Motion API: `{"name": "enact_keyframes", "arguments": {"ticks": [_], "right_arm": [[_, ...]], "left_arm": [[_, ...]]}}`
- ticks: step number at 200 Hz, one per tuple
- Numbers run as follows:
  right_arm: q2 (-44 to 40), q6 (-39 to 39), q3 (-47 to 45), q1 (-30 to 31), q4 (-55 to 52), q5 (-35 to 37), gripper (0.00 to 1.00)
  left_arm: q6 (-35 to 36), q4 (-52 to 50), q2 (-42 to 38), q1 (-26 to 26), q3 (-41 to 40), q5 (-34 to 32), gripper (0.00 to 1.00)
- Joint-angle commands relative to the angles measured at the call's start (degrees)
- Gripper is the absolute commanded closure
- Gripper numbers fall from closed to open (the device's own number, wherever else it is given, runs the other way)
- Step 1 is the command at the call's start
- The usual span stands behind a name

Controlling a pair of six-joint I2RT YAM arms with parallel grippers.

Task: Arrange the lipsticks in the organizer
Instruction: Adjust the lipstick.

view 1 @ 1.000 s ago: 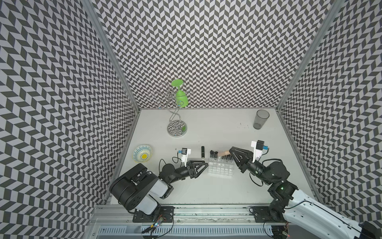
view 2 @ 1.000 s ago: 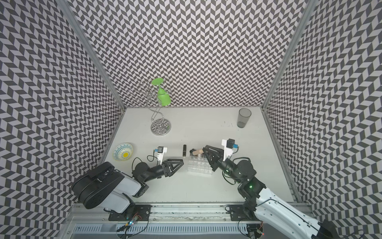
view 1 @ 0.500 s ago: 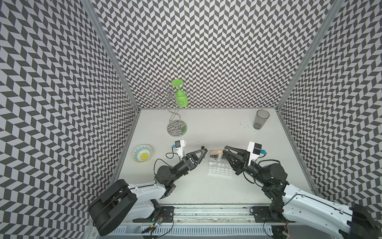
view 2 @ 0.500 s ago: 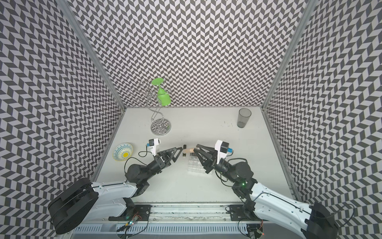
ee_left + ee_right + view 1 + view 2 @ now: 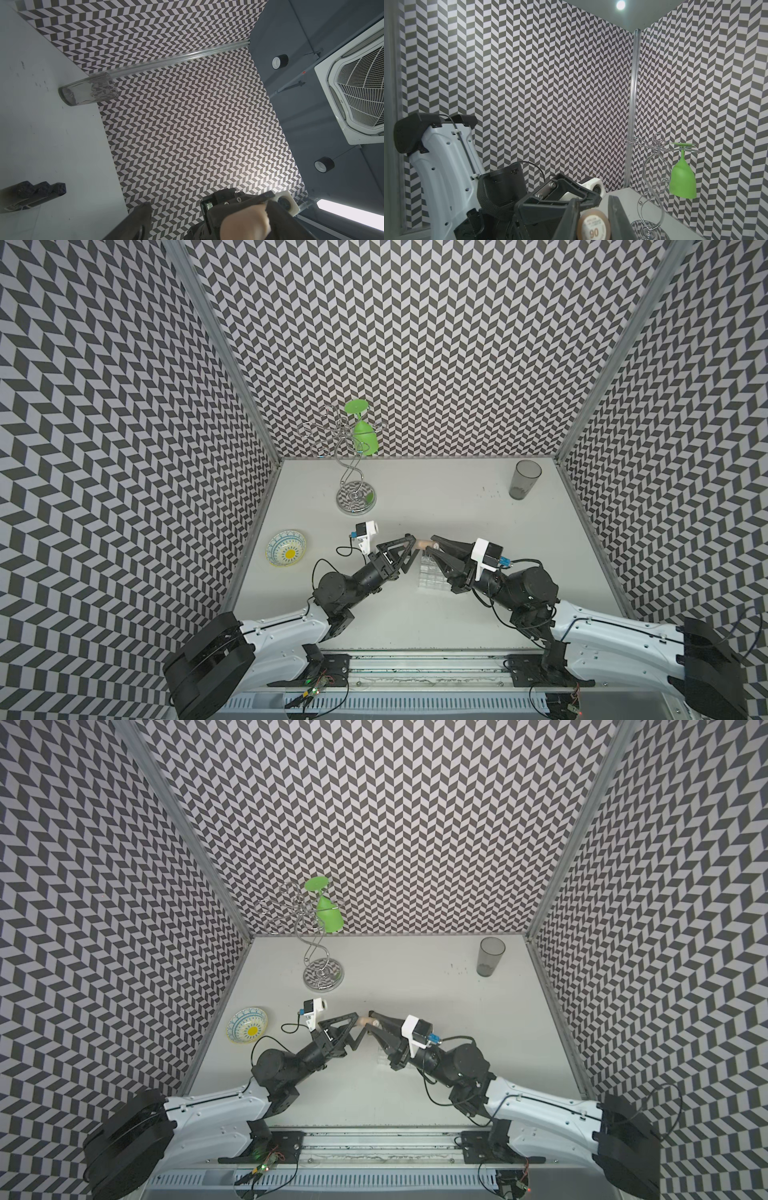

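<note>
Beige lipstick is clamped in the right gripper, clear of the table and lying roughly level above the far edge of the organizer. The right wrist view confirms the grip: the round labelled end of the lipstick sits pinched between the two fingers. Opposite it the left gripper has its jaws spread wide with nothing gripped, and the tube's free end is just beside one fingertip. The left wrist view places the lipstick inside the gap, close to one of the fingers, but it is not yet gripped. The organizer is a clear gridded tray, partly covered by the right gripper. How many cells are filled cannot be told, but other, dark lipsticks can be made out. Assessment: the step in hand looks like a pass or re-grip of this tube between the arms, probably to turn it upright for a cell. The next move calls for the left jaws to be lined up around the free end and closed firmly before the right lets go. The tube must then be stood vertical over an empty cell and lowered straight. Risk: a smooth round tube may slip if released early. The grey tumbler stands well apart at the back.
</note>
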Motion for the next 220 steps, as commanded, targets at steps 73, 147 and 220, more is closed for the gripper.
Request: {"name": "enact_keyframes", "arguments": {"ticks": [73,147,220], "right_arm": [[2.42,-9.2,-2.3,3.78,7.4,6.21,0.81],[2.86,-9.65,-4.15,3.89,8.28,6.59,0.81],[4.62,-13.53,-5.99,5.43,15.37,11.98,0.82]], "left_arm": [[-0.35,-0.49,0.36,0.27,1.83,-3.0,0.39],[0.77,-1.68,1.02,0.53,2.77,-2.91,0.62],[-1.28,-2.65,0.2,0.68,1.82,-1.66,0.28]]}}
